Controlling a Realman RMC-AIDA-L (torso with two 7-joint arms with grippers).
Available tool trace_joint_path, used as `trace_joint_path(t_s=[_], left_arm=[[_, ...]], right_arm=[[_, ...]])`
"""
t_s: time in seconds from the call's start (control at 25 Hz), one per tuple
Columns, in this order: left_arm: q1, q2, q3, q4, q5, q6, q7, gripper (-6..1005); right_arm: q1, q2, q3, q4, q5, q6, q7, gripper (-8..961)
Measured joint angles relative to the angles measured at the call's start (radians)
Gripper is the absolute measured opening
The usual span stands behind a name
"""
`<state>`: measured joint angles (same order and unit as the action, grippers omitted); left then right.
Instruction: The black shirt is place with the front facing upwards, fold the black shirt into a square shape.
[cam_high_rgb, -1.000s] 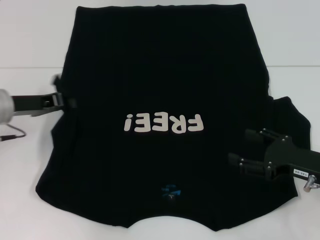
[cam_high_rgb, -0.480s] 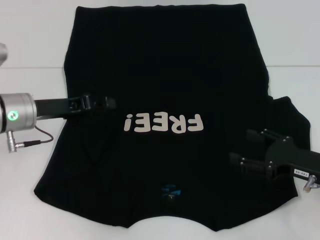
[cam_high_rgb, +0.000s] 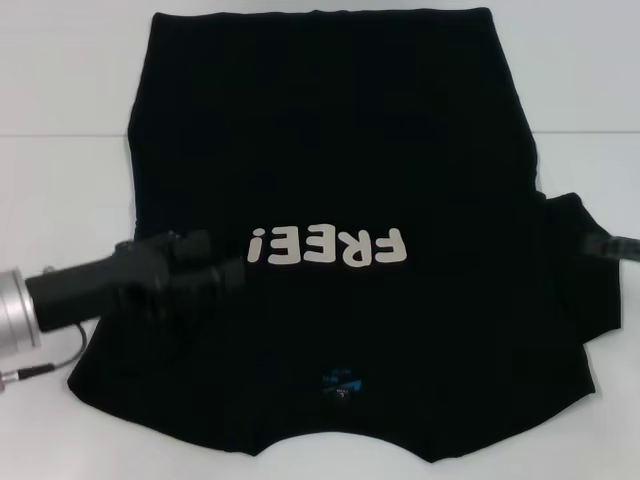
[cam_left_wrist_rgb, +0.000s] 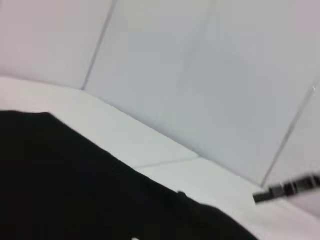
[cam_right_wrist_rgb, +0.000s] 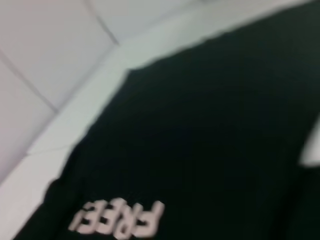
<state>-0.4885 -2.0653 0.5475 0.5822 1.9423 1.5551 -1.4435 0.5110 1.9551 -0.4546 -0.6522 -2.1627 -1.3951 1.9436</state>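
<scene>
The black shirt (cam_high_rgb: 330, 150) lies spread flat on the white table (cam_high_rgb: 60, 90), front up, with its off-white "FREE!" print (cam_high_rgb: 330, 247) in the middle and a small blue neck label (cam_high_rgb: 340, 383) near the front edge. My left gripper (cam_high_rgb: 218, 273) reaches in from the left and hovers low over the shirt's left part, just left of the print. Only a blurred dark piece of my right gripper (cam_high_rgb: 612, 246) shows at the right edge, beside the right sleeve (cam_high_rgb: 580, 260). The right wrist view shows the shirt (cam_right_wrist_rgb: 210, 125) and the print (cam_right_wrist_rgb: 117, 220).
White table surface runs around the shirt on the left, right (cam_high_rgb: 590, 160) and far side. A cable (cam_high_rgb: 40, 368) hangs from the left arm's silver wrist. In the left wrist view a pale wall (cam_left_wrist_rgb: 200, 75) rises behind the table.
The left arm has swung inward and nearer, from the shirt's left edge to over its left part. The right gripper has pulled away from the shirt's right side to the picture's edge.
</scene>
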Motion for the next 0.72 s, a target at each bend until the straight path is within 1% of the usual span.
trace_joint_path(t_s=[0.12, 0.2, 0.28, 0.36, 0.48, 0.6, 0.72], left_arm=[[0.025, -0.022, 0.009, -0.005, 0.007, 0.004, 0.113, 756], [0.033, -0.029, 0.022, -0.005, 0.014, 0.005, 0.147, 848], [0.037, -0.031, 0.044, -0.005, 0.021, -0.001, 0.161, 949], [0.039, -0.032, 0.074, -0.006, 0.027, -0.011, 0.166, 949], [0.041, -0.032, 0.103, -0.009, 0.033, -0.030, 0.169, 949], [0.043, -0.032, 0.107, -0.014, 0.043, -0.036, 0.183, 949], [0.043, -0.032, 0.107, -0.015, 0.046, -0.037, 0.188, 949]], right_arm=[[0.030, -0.040, -0.001, -0.090, -0.152, -0.042, 0.243, 903], [0.049, -0.049, 0.000, -0.144, -0.243, -0.056, 0.373, 903], [0.078, -0.051, 0.000, -0.186, -0.346, -0.058, 0.486, 903], [0.105, -0.050, 0.000, -0.196, -0.427, -0.051, 0.548, 903], [0.146, -0.040, 0.000, -0.171, -0.503, -0.015, 0.579, 902], [0.174, -0.039, -0.013, -0.110, -0.526, 0.032, 0.581, 902], [0.198, -0.045, -0.033, -0.042, -0.529, 0.079, 0.584, 902]])
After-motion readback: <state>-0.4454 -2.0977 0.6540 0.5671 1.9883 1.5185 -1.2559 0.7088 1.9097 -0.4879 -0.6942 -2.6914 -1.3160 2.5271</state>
